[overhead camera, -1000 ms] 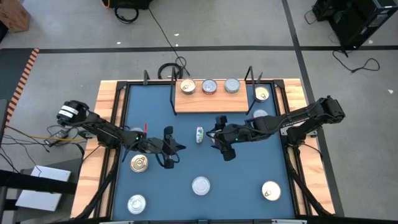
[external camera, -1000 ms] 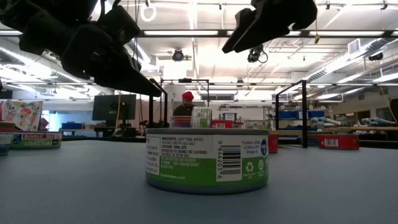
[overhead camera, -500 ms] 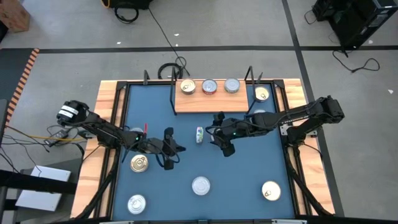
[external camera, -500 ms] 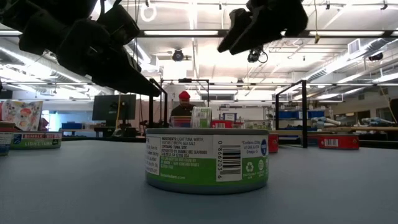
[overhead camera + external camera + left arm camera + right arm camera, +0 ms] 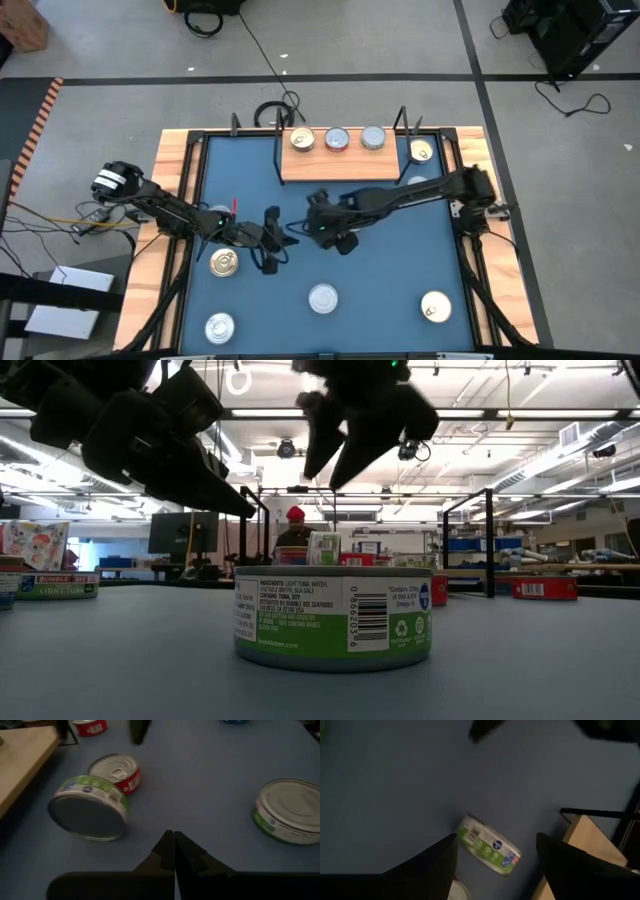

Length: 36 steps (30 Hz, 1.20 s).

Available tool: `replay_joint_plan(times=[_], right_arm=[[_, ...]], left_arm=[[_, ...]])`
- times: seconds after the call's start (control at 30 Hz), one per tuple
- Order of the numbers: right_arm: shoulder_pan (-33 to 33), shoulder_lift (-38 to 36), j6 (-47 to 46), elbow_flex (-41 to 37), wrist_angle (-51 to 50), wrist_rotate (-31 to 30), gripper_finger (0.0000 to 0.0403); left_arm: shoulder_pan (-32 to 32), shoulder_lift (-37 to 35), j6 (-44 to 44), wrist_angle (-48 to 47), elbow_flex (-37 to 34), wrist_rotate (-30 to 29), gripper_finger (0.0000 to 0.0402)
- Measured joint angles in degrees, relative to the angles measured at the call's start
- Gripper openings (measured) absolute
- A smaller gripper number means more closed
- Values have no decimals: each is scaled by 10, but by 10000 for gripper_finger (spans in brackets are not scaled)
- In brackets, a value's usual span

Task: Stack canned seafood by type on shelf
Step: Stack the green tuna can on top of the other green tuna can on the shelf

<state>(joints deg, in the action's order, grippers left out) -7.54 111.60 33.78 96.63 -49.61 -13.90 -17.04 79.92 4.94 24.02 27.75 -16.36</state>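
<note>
A green-labelled tin (image 5: 489,846) of canned seafood stands on its edge on the blue table; its bottom (image 5: 87,817) faces my left gripper. My right gripper (image 5: 495,839) hangs open above this tin, pointing steeply down, a finger on either side and clear of it; in the high view it (image 5: 312,218) hides the tin. My left gripper (image 5: 174,851) is shut, holds nothing, and hovers a little left of the tin (image 5: 288,240). The shelf (image 5: 335,165) at the far middle carries three tins: gold-lidded (image 5: 302,140), silver (image 5: 337,139), silver (image 5: 373,137).
Loose tins lie on the table: gold-lidded (image 5: 224,263), silver (image 5: 220,326), silver (image 5: 323,298), gold-lidded (image 5: 435,307), and gold-lidded (image 5: 421,151) right of the shelf. A red-sided tin (image 5: 118,770) sits beyond the tilted one. The shelf's black wire uprights (image 5: 592,812) stand close by.
My right gripper has swung toward the table's left, from beside the on-edge tin to above it. It has rolled at the wrist and tipped to point more steeply down. The tins have not moved.
</note>
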Motion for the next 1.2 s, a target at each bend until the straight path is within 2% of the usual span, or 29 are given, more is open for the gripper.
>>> replay_joint_plan(times=[0.2,0.53,0.8,1.2], right_arm=[[-7,65,59,58,-68,-58,279],[-22,125,186,61,-74,-151,279],[-18,130,236,61,-63,-135,271],[5,130,228,61,-75,-91,191]], left_arm=[[-8,0,-3,-1,0,25,1],[-37,0,-17,-20,0,26,1],[-48,0,-14,-31,0,25,1],[-49,0,-13,-31,0,25,1]])
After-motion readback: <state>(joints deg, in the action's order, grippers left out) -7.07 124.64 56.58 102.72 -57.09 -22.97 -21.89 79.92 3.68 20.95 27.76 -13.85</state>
